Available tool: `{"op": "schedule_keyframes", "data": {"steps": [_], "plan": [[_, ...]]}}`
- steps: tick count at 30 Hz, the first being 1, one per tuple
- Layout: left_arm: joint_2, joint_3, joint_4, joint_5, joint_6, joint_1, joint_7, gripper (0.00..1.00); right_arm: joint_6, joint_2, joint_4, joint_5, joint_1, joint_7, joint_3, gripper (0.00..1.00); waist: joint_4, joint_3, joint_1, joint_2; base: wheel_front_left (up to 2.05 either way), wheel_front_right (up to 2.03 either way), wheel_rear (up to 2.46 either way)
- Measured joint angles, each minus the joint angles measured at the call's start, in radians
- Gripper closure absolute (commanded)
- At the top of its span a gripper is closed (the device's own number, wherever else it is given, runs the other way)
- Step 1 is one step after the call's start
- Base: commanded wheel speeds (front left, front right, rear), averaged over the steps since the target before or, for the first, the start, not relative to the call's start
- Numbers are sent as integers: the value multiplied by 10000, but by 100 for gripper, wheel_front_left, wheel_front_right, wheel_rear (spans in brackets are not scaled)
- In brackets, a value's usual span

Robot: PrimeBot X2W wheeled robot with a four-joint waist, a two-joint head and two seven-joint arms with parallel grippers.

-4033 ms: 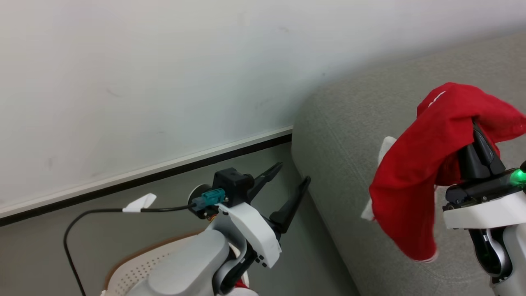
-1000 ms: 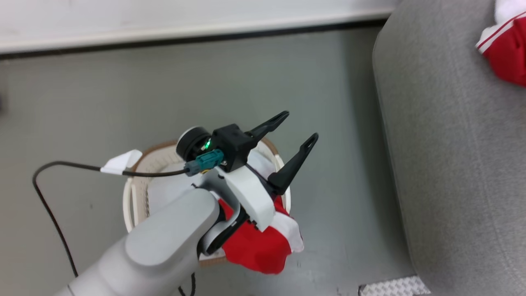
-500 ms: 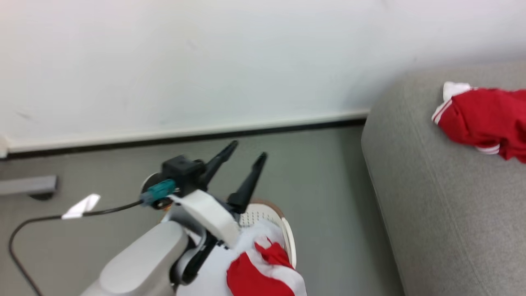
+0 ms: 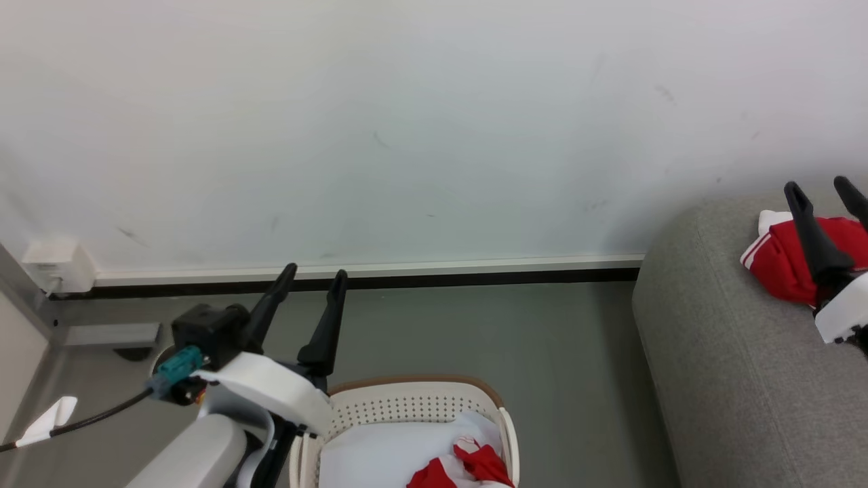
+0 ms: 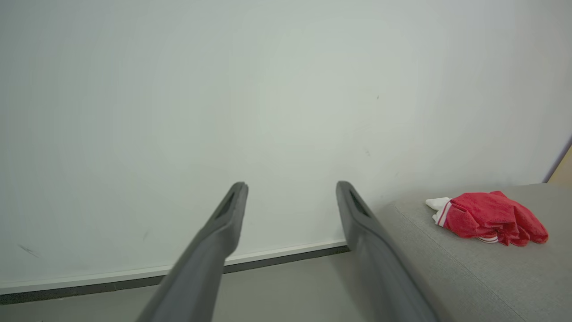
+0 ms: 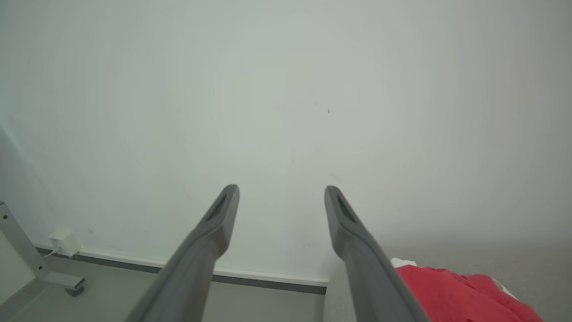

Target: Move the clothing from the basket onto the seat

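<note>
Clothing [image 5: 487, 217] has dropped from right tool [image 4: 816, 184] onto seat [image 4: 719, 352].

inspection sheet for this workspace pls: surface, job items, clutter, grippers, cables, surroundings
surface: grey floor; light grey sofa seat
job's things: a red garment lies crumpled on the seat; red-and-white clothing lies in the basket on a pale sheet
clutter: nothing seen
grippers: left gripper open, empty, raised beside the basket; right gripper open, empty, near the red garment
cables: black cable with a white tag leads to the left wrist
surroundings: white wall, dark baseboard, white box low on the wall, grey metal foot
</note>
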Motion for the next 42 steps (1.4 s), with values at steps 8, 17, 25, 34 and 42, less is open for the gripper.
{"op": "schedule_keyframes", "data": {"steps": [8, 17, 25, 34, 42], "plan": [[-125, 1229, -207, 738, 431, 1265, -4, 0, 0, 895, 236, -617, 1747, -1260, -968, 0, 452, -95, 2, 0, 0, 0, 0], [-723, 3108, -357, 1685, 587, 3005, -4, 0, 0, 2025, 433, -1795, 3146, -1801, -1434, 0, 583, -264, 4, 0, 0, 0, 0], [-1145, 3783, -244, 3417, 219, 3808, -4, 0, 0, 2947, 136, -2915, 4149, -1942, -2543, 0, 678, -316, 3, 0, 0, 0, 0], [-1988, 4433, 144, 4289, -525, 4091, -4, 0, 0, 3933, -159, -4729, 4802, -1950, -3605, 0, 734, -200, 3, 0, 0, 0, 0], [-2418, 4964, 351, 4824, -1026, 4089, -4, 0, 0, 4230, -253, -5283, 4801, -1950, -3766, 0, 618, -94, 3, 0, 0, 0, 0]]}}
